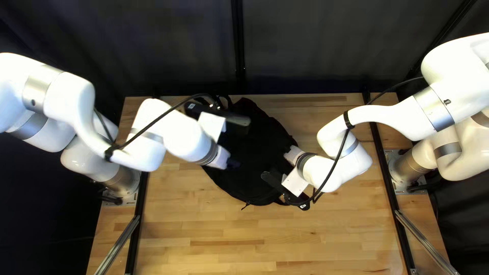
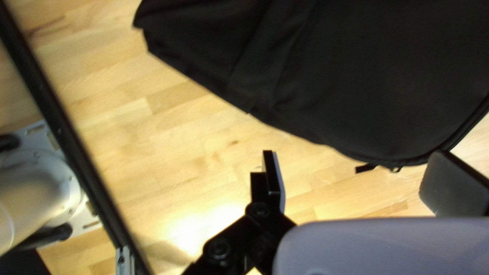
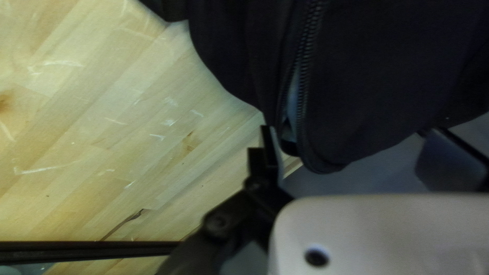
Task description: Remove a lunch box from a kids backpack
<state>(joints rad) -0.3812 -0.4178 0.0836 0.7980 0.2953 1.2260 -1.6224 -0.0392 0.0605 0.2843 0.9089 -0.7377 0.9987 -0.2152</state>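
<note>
1. Top left view: the black backpack (image 1: 262, 145) is laid on the bench (image 1: 229, 254); the left gripper (image 1: 233, 164) is held over it, the right gripper (image 1: 289, 152) at its right side.
2. Left wrist view: fingers (image 2: 270, 178) are spread near the backpack.
3. Right wrist view: fingers (image 3: 268, 148) are spread beside the backpack's parted zipper (image 3: 307, 56).

Prob. lab: robot arms (image 1: 69, 97), dk. curtain (image 1: 305, 46).

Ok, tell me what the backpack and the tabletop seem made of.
The backpack looks like dull black fabric, perhaps polyester, from its soft folds. The tabletop looks like pale wood, probably varnished: grained strips and a bright glare.
</note>
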